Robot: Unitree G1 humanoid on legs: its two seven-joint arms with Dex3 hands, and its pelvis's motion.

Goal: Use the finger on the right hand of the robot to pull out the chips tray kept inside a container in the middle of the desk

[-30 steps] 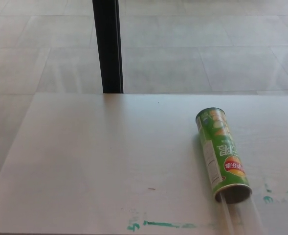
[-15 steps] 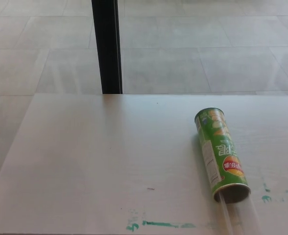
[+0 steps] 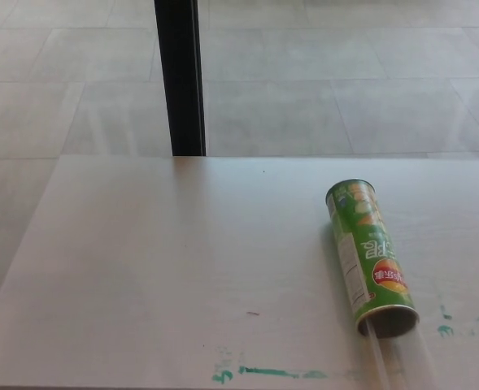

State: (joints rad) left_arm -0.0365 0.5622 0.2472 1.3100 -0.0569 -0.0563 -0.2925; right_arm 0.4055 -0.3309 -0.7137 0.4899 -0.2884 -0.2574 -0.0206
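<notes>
Nothing on the counter (image 3: 158, 260) has moved since the earlier frames; only the camera view shifts slightly. The green chips can (image 3: 371, 256) lies on its side at the counter's right, open end nearest, the clear tray (image 3: 398, 357) protruding. No fingers show, so their state cannot be told.

Glossy printed container (image 3: 371, 256) on matt pale desk (image 3: 158, 260)

Green chips container (image 3: 372, 258), white desk (image 3: 158, 260)
</notes>
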